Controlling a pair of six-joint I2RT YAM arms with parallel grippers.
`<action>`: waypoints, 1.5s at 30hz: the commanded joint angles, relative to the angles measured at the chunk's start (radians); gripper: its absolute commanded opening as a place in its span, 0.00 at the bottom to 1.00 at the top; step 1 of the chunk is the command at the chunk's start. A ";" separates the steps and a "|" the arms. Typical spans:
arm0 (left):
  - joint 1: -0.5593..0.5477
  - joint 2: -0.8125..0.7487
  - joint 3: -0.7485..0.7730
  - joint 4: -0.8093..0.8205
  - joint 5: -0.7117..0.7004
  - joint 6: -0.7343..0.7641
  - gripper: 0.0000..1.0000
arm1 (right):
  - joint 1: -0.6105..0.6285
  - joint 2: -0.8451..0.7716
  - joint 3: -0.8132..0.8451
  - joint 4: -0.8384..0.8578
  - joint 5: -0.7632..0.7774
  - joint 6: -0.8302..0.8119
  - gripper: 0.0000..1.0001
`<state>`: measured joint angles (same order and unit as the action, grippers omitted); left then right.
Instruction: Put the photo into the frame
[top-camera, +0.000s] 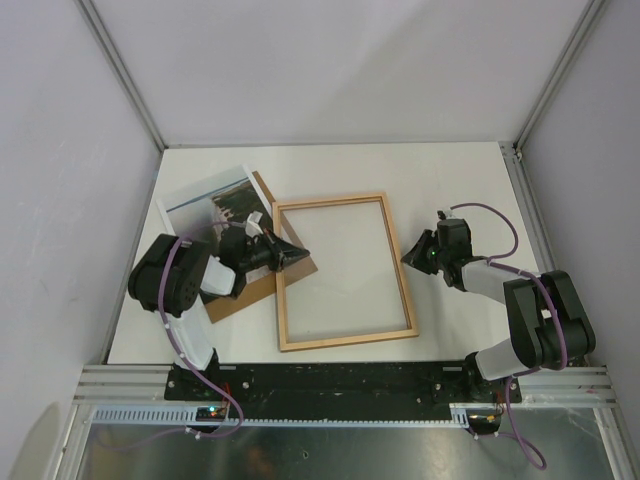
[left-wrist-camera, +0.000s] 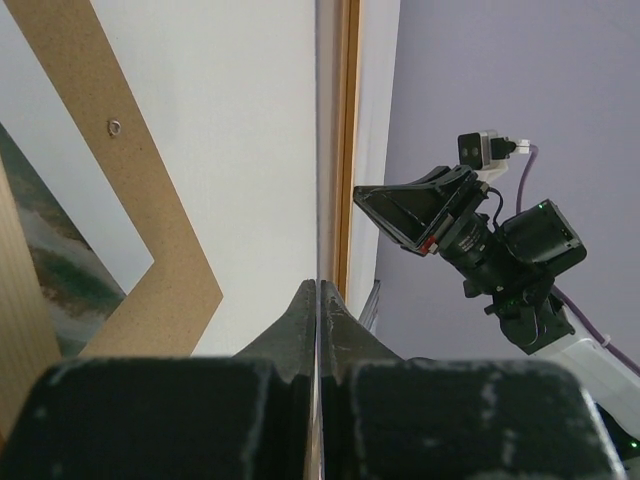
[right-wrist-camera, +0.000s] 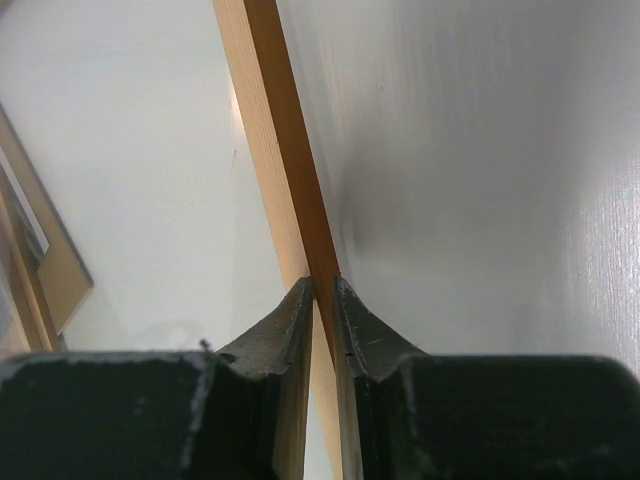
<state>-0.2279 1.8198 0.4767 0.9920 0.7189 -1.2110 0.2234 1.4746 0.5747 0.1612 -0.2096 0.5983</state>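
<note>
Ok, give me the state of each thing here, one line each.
frame: lying on the table, opening empty, right rail gripped.
backing board: flat, partly covered.
photo: lying on the backing board, outside the frame, ungripped.
left claw: shut, tips at the frame's left side; any grip unclear.
right claw: shut on the frame's right rail.

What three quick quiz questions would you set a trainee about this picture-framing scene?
1. True or false: the photo already lies inside the frame.
2. What does the right end effector grip? A the photo, B the frame, C nothing.
3. By the robot's own sides, is the photo left or right of the frame?
Key: 1 false; 2 B; 3 left.
</note>
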 joint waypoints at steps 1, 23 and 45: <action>-0.005 0.013 0.046 0.016 0.004 0.028 0.00 | 0.017 0.022 0.010 -0.051 0.006 -0.027 0.17; -0.004 -0.024 0.127 -0.212 -0.032 0.149 0.35 | 0.017 0.016 0.009 -0.052 0.001 -0.028 0.18; -0.005 -0.111 0.196 -0.468 -0.095 0.274 0.62 | 0.016 0.011 0.010 -0.053 -0.008 -0.028 0.18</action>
<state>-0.2298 1.7668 0.6315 0.5686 0.6529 -0.9928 0.2279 1.4746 0.5777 0.1589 -0.2043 0.5922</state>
